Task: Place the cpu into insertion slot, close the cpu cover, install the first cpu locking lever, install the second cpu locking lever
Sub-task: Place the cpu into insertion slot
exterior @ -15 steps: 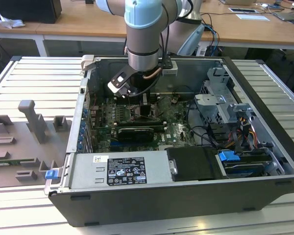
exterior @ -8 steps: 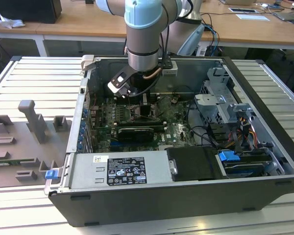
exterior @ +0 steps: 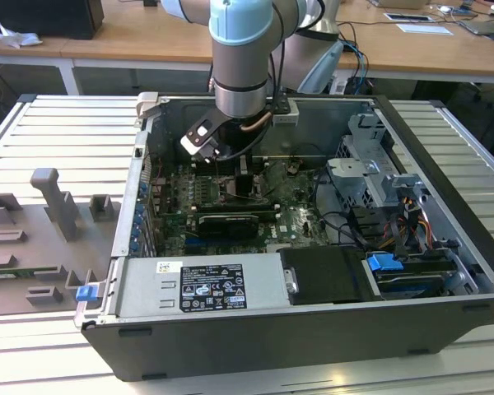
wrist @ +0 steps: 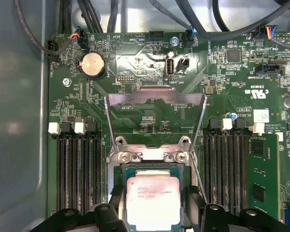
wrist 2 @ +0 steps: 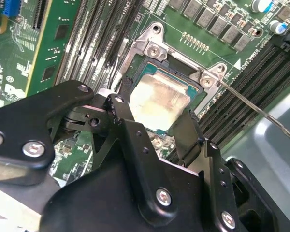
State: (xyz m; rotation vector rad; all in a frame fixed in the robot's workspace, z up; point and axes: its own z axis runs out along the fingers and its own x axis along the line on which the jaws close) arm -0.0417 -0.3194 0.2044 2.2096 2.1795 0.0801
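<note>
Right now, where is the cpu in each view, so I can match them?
Exterior view: cannot pick it out beneath the arm.
Second wrist view: cpu at the end effector, at the insertion slot.
First wrist view: cpu just beyond the raised cpu cover.
Shared landmark: the hinge screws beside it, both wrist views.

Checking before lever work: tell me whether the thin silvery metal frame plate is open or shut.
Open: the silvery frame plate stands swung up, the pale square metal chip uncovered.
</note>
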